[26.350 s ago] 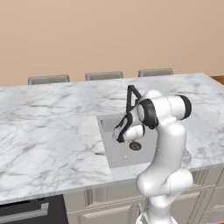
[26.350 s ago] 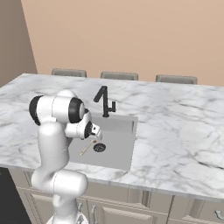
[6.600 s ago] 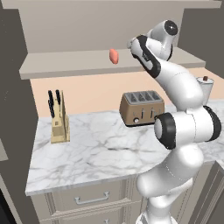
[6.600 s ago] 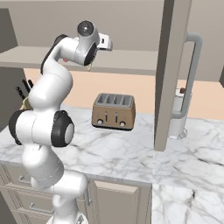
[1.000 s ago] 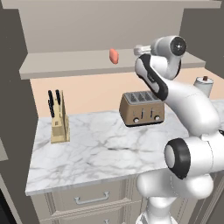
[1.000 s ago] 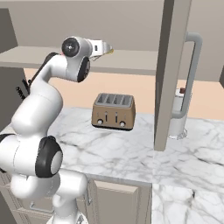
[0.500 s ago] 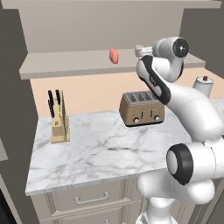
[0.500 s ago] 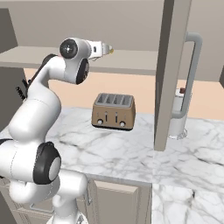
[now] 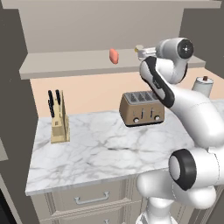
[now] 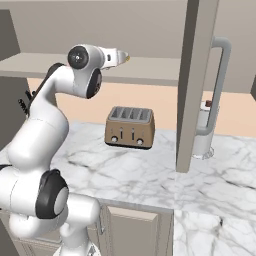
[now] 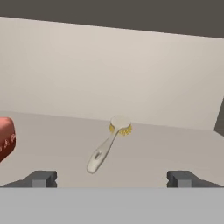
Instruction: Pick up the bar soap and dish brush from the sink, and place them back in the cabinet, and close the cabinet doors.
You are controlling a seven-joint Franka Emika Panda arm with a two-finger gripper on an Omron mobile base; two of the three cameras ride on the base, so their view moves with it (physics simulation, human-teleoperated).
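Observation:
The dish brush (image 11: 106,148) lies flat on the cabinet shelf (image 11: 166,144), cream head towards the back wall, handle pointing at my hand. My gripper (image 11: 111,178) hovers just in front of it, open, with nothing between the finger tips (image 11: 41,178). The salmon bar soap (image 11: 4,138) rests on the same shelf to the left, also visible as an orange block (image 9: 113,55). In the base views the gripper (image 9: 140,50) (image 10: 122,56) is at shelf height by the cabinet's front edge. One cabinet door (image 10: 197,75) stands open with its silver handle (image 10: 220,85).
Below the shelf, a toaster (image 9: 142,108) sits on the marble counter (image 9: 100,153). A knife block (image 9: 57,120) stands at the left. A white cylindrical holder (image 10: 205,135) is behind the open door. Drawers (image 9: 92,199) run under the counter.
Since the sink frames the base has driven to the cabinet. Over the last second the arm's wrist has shifted slightly; soap and toaster stay put.

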